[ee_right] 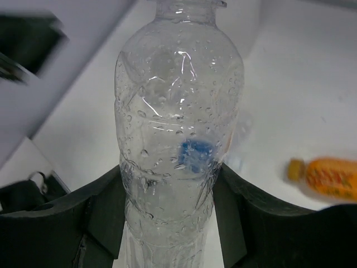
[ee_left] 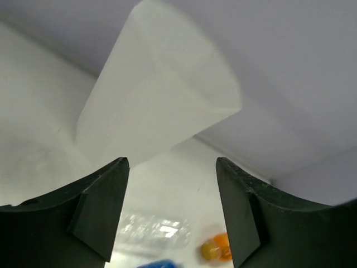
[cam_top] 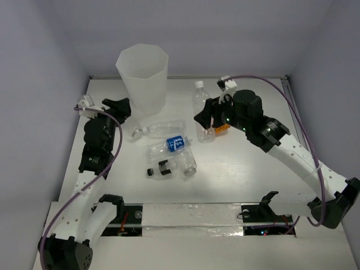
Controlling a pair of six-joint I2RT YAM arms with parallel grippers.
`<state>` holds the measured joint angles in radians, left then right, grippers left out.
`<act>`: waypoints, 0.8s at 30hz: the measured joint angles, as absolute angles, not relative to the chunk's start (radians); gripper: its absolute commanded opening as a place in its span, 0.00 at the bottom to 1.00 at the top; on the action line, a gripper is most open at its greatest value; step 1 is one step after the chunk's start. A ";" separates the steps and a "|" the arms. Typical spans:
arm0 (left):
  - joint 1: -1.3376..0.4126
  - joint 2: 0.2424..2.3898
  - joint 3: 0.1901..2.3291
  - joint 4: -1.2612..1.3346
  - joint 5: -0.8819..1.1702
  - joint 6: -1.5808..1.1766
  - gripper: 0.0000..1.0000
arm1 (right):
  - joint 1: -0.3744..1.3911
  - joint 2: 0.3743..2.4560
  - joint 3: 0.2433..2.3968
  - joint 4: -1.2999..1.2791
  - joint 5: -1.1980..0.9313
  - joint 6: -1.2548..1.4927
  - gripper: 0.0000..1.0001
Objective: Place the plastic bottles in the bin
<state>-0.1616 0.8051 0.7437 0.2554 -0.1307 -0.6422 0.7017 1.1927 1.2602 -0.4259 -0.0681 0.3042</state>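
One faceted white bin stands at the far side of the table. There are seven bottles. The right gripper clamps an upright clear bottle, and a small orange bottle lies just beside it. A lying clear bottle, a blue-labelled bottle, a black-labelled bottle and two more clear bottles lie mid-table. The left gripper hangs open and empty near the bin.

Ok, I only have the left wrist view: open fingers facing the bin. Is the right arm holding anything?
Observer: Yes, the right gripper grips a clear bottle, which stands upright.
Operator: Where are the other bottles?
Observer: Five lie clustered in front of the bin, including a blue-labelled bottle and a black-labelled bottle.
Operator: And my arm relative to them?
Observer: The left gripper sits beside the bin, left of that cluster.
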 measured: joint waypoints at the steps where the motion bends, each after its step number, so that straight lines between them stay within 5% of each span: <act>1: -0.161 0.789 0.694 0.242 -0.134 -0.657 0.70 | 0.702 1.216 1.293 -0.390 -0.088 0.307 0.54; 6: -0.155 0.778 0.479 0.152 -0.160 -0.717 0.98 | 0.702 1.418 1.518 -0.196 -0.149 0.340 0.55; 17: -0.155 0.808 0.396 0.160 -0.273 -0.805 0.99 | 0.702 1.973 2.182 0.073 -0.113 0.379 0.56; 24: -0.148 0.955 0.395 0.207 -0.313 -0.817 0.99 | 0.702 2.318 2.596 0.107 -0.017 0.351 0.65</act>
